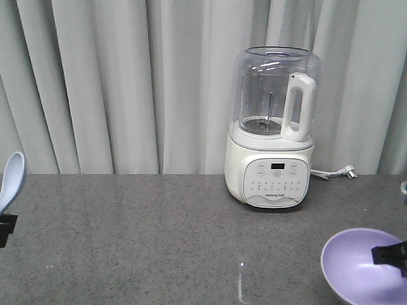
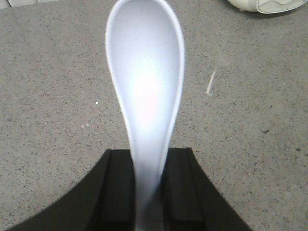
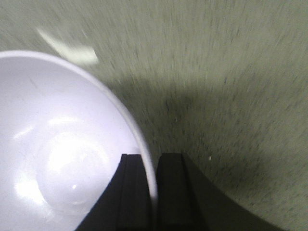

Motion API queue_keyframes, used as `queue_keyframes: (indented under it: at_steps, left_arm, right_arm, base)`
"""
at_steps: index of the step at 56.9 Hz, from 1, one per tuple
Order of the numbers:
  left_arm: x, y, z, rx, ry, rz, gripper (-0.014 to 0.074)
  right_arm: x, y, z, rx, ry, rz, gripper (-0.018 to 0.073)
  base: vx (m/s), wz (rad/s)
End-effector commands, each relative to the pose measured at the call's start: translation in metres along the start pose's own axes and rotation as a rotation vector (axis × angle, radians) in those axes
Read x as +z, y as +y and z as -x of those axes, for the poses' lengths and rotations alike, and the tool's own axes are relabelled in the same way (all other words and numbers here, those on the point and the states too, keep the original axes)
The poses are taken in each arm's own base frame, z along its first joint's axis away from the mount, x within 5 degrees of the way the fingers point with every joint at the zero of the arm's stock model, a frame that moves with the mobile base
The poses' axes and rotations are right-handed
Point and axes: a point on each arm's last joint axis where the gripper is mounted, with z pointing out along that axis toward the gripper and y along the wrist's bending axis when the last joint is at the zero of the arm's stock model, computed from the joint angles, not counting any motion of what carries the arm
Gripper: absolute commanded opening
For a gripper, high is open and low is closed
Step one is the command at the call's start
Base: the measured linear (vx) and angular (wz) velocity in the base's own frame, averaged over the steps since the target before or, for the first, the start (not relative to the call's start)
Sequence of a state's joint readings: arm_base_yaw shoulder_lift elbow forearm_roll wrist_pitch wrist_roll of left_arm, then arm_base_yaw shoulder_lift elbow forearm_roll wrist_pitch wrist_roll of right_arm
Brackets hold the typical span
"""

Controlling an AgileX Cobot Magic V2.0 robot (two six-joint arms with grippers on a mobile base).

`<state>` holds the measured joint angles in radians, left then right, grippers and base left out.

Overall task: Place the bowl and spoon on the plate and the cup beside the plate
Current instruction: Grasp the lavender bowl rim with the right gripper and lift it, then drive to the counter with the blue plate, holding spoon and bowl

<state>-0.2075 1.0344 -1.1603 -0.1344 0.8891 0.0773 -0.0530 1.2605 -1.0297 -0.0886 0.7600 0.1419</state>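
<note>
The bluish-white spoon (image 2: pixel 144 86), gripped by its handle, points scoop-up; the lavender bowl (image 1: pixel 353 270), gripped by its rim, tilts.

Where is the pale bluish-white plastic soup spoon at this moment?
The spoon is at the far left edge of the front view, handle clamped in the left gripper, scoop up above the grey countertop, far from the white blender.

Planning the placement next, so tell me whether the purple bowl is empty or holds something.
Empty: the bowl shows only a bare, glossy inside in the right wrist view, its rim pinched by the right gripper.
</note>
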Motion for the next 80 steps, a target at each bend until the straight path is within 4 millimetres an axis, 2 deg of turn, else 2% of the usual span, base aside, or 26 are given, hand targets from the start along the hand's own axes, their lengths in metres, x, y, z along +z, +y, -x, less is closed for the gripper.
queue_keyframes:
  at_steps: [1, 2, 10, 18, 25, 40, 80]
  left_arm:
    - [-0.024, -0.004, 0.012, 0.002, -0.165, -0.012, -0.0006]
    - [-0.033, -0.005, 0.012, 0.004, -0.205, -0.011, -0.0006]
    - [-0.054, -0.007, 0.004, 0.009, -0.291, -0.009, -0.0004]
    - [-0.066, -0.009, -0.019, -0.023, -0.373, -0.030, -0.0003]
    - [-0.075, -0.011, -0.036, -0.059, -0.440, -0.067, -0.0003]
    - [-0.097, -0.012, -0.046, -0.054, -0.559, -0.065, -0.0003]
    - [-0.097, -0.012, -0.047, -0.054, -0.556, -0.065, -0.0003]
  right_arm:
    - [-0.059, 0.000, 0.011, -0.022, -0.263, 0.051, -0.0011]
    - [-0.084, 0.001, 0.007, -0.035, -0.345, 0.083, -0.0011]
    - [-0.146, 0.003, -0.012, -0.065, -0.551, 0.164, -0.0009]
    - [-0.185, 0.004, -0.034, -0.077, -0.667, 0.219, -0.0009]
    - [-0.202, 0.003, -0.046, -0.072, -0.722, 0.237, -0.0009]
    - [-0.205, 0.003, -0.048, -0.071, -0.733, 0.239, -0.0009]
    - [-0.204, 0.003, -0.047, -0.069, -0.728, 0.239, -0.0009]
  base:
    - [0.00, 0.00]
    - [0.00, 0.00]
    - [0.00, 0.00]
    - [0.00, 0.00]
    - [0.00, 0.00]
    - [0.00, 0.00]
    - [-0.01, -0.04]
